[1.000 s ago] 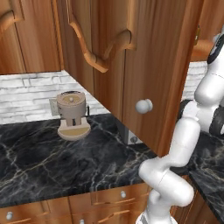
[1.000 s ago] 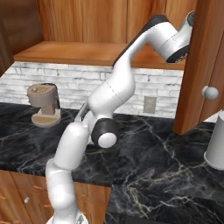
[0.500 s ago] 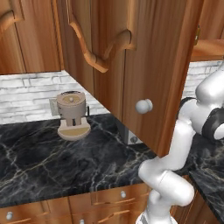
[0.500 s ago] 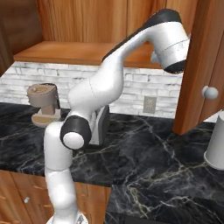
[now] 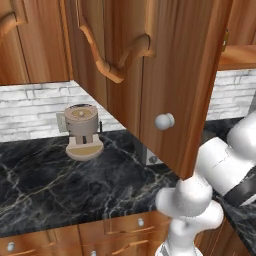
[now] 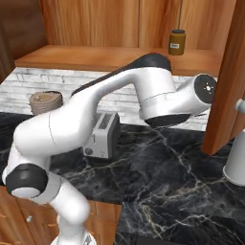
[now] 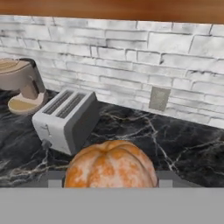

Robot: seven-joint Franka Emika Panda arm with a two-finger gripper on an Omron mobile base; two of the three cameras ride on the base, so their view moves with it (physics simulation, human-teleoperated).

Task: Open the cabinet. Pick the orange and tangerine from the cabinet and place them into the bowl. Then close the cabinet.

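Fingers grasp the ribbed round orange-coloured fruit (image 7: pixel 111 165), ribs converging upward, above the black marble surface (image 7: pixel 175 144) near the grey toaster (image 7: pixel 66 119)

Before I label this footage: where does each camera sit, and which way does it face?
Left base view: behind-left, facing the open cabinet door and coffee machine; white arm lower right.
Right base view: behind-right, facing toaster and shelf jar; arm crosses the middle.
Hand view: looks along the gripper over a held orange fruit.
Shared: toaster, coffee machine.
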